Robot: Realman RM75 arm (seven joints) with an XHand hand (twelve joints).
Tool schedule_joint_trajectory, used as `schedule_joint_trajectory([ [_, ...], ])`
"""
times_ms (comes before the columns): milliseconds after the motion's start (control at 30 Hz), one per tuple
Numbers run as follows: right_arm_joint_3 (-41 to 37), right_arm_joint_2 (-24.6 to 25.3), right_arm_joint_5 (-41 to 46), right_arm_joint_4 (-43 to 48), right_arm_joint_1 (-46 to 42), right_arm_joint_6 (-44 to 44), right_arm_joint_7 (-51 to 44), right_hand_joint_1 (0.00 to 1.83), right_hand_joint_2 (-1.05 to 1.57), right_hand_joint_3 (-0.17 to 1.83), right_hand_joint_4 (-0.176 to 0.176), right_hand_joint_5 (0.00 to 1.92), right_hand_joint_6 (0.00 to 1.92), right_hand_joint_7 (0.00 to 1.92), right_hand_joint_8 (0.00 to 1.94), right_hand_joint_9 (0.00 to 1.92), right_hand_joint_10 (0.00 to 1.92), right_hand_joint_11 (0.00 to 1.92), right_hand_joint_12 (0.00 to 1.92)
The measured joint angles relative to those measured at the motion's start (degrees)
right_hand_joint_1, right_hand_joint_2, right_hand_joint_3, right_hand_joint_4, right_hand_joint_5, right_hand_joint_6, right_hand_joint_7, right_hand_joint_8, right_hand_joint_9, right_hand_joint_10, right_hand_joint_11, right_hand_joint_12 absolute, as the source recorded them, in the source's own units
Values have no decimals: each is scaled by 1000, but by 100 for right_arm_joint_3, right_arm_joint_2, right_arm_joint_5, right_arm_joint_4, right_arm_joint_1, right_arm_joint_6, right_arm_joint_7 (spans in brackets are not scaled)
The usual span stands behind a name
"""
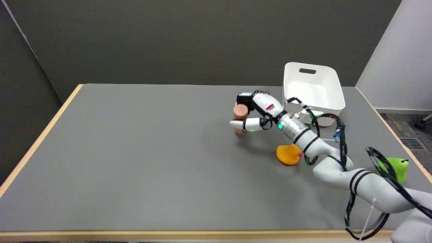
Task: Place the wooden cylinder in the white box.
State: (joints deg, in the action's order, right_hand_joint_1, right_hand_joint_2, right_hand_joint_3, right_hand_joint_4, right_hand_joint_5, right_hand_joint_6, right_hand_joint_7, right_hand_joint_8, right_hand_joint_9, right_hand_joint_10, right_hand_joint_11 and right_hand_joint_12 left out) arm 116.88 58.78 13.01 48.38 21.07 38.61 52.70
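The wooden cylinder [240, 112] is held upright just above the grey table [135, 152], right of centre and left of the white box [332, 101]. My right hand [256, 111] reaches in from the right and grips it, with the thumb lying across the cylinder's near side and the black-tipped fingers curled round its far side. The cylinder's round top shows above the thumb, and its base seems to be just clear of the table. The white box sits at the far right edge, open side up, with nothing showing inside it.
An orange toy [288, 154] lies on the table just under my forearm. A green toy [398, 167] sits near the table's right edge, partly behind the arm's cables. The light wooden table edge [40, 135] runs along the left.
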Motion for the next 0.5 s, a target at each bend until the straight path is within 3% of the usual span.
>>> schedule_joint_trajectory([
  [500,-1208,-308,-426,818,-6,-14,-562,1210,1016,420,-135,653,1455,943,1278,839,1387,501,1917],
])
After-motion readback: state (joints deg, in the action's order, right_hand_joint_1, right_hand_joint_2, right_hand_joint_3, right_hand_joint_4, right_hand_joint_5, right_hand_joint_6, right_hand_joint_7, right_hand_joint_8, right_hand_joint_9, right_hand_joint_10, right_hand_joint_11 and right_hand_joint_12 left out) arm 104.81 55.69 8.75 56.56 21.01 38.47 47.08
